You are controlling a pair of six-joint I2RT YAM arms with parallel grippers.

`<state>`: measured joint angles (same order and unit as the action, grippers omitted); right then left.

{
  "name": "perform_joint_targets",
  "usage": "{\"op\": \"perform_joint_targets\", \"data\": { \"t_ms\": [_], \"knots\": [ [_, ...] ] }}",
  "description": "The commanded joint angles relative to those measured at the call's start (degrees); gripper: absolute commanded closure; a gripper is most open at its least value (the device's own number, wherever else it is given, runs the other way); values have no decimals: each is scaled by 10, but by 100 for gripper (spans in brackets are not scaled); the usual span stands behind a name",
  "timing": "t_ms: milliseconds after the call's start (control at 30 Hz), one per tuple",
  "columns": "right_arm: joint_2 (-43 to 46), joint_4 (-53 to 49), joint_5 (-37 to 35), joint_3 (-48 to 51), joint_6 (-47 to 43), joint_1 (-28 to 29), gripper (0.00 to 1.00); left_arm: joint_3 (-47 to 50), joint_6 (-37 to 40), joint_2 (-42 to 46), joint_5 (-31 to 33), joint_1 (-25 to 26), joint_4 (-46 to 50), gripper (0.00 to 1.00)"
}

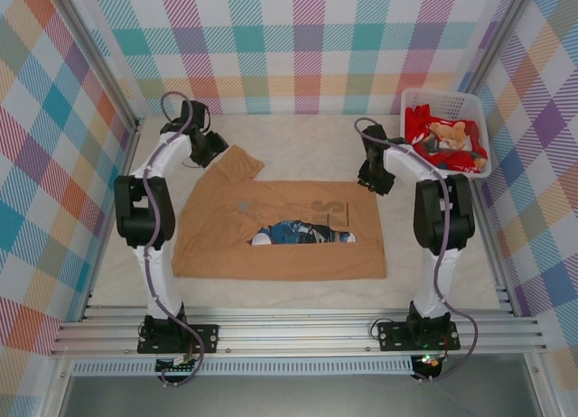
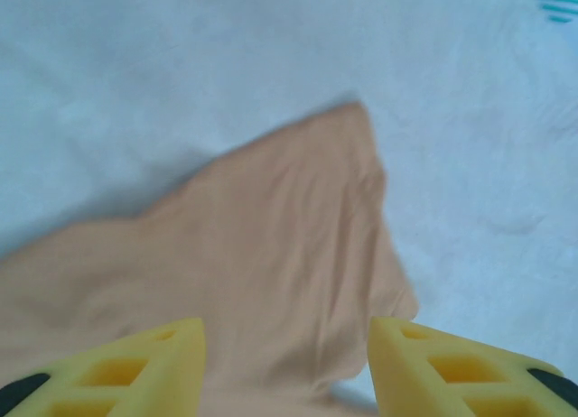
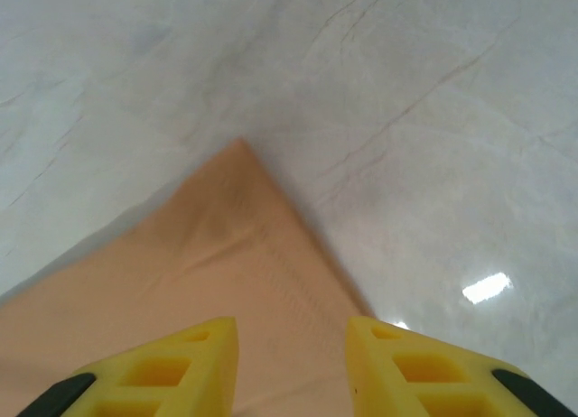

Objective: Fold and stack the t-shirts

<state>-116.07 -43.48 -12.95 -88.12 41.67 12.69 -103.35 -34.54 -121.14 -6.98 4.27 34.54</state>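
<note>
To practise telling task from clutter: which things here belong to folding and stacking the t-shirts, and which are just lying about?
Belongs: tan t-shirt on the table; red garment in the white basket.
Lying about: white basket; checked walls.

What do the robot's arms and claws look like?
The left arm and right arm are white tubes with chunky black joints. A light purple cable runs along each. The left claw and right claw have yellow fingers with cut-out holes and black parts.
</note>
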Motion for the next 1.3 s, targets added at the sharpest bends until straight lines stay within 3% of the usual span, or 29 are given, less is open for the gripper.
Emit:
{"op": "perform_joint_targets", "data": {
  "t_ms": [0,267,533,700,967,1267],
  "knots": [
    [-23,5,6,-38,-7,-13,63,-45,30,-36,-29,5,-64,48],
    [-78,5,31,-84,-16,-21,63,-131,53,-125,-26,13,-76,47],
    [-124,-43,33,-128,-14,-22,65,-180,47,-170,25,25,-43,46],
    [-136,-56,22,-137,-20,-21,74,-212,50,-189,43,32,-22,46],
    [-136,-65,37,-150,-26,-21,97,-284,61,-236,82,36,9,46],
    [-124,-64,57,-146,-24,-17,100,-382,92,-311,148,47,48,47]
  ]
}}
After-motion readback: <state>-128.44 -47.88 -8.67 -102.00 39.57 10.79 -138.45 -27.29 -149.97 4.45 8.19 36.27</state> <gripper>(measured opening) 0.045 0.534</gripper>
